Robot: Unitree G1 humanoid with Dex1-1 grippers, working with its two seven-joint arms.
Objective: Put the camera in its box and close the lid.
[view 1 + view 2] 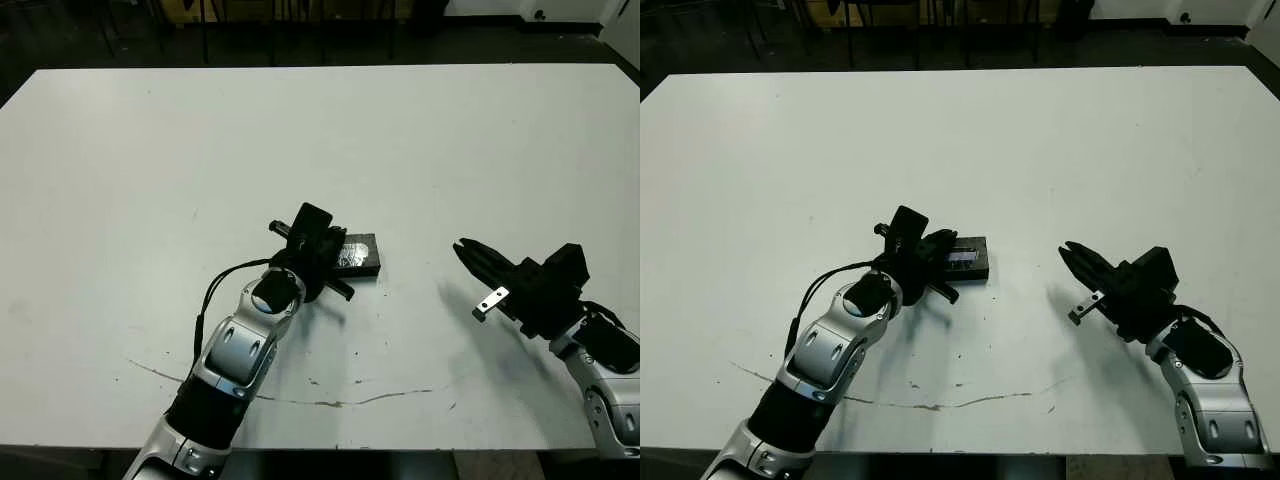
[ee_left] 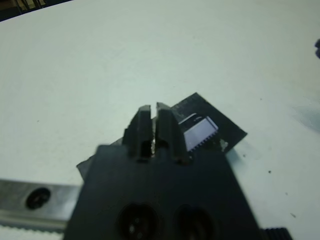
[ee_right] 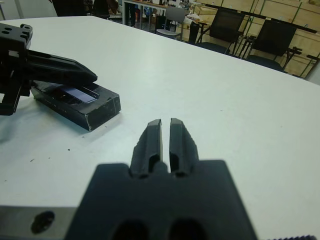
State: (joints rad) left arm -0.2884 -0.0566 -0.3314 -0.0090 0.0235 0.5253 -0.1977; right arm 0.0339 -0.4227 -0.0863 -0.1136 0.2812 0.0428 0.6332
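Both grippers closed, empty: left gripper point(image 1: 940, 248) rests on the lid point(image 3: 80, 93), right gripper point(image 1: 1072, 252) hovers well apart. Lid sits on box point(image 3: 97, 111), mid-surface. Looks light, rigid, glossy; press its flat top.

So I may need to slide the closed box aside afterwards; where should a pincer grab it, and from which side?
A judgement: grip the box across its two long walls, coming down from above. It lies flat on the table, low and narrow, so the short span suits a pincer best. The left pincer rests over its lid, so the right pincer, hanging clear with fingers together, would suit the bare end nearest it.
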